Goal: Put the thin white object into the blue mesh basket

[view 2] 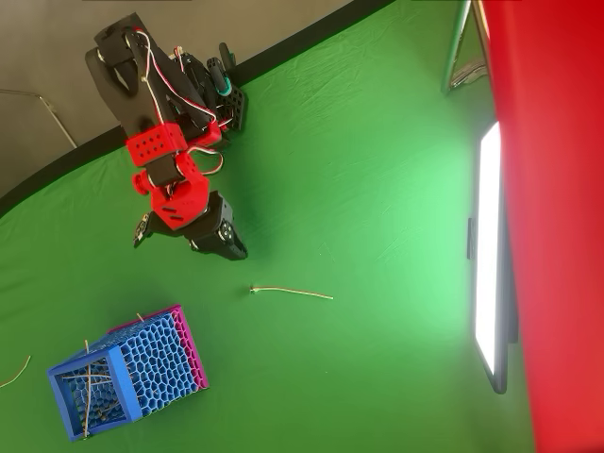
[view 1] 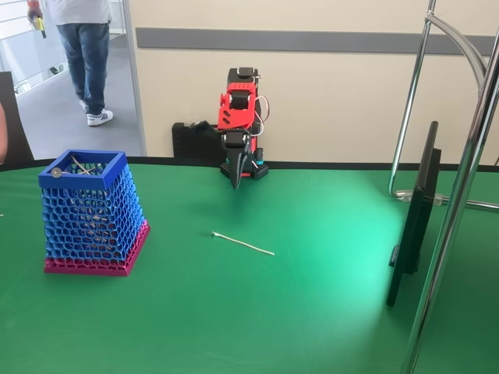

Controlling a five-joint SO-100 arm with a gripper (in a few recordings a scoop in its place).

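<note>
The thin white object (view 1: 243, 244) lies flat on the green cloth near the middle of the table, its small knob at the left end; the overhead view shows it (view 2: 291, 293) as well. The blue mesh basket (view 1: 82, 167) stands upright at the left on its pink base, with several thin sticks inside. From overhead the basket (view 2: 142, 363) sits left of the stick. The red and black arm is folded at the far edge. Its gripper (view 1: 238, 181) (view 2: 226, 247) points down at the cloth, shut and holding nothing, well behind the stick.
A dark monitor (view 1: 413, 218) (view 2: 488, 255) stands at the right beside chrome stand tubes (view 1: 460, 202). Another thin stick (view 2: 14, 371) lies at the left edge of the cloth. A person (view 1: 86, 54) stands in the doorway beyond the table.
</note>
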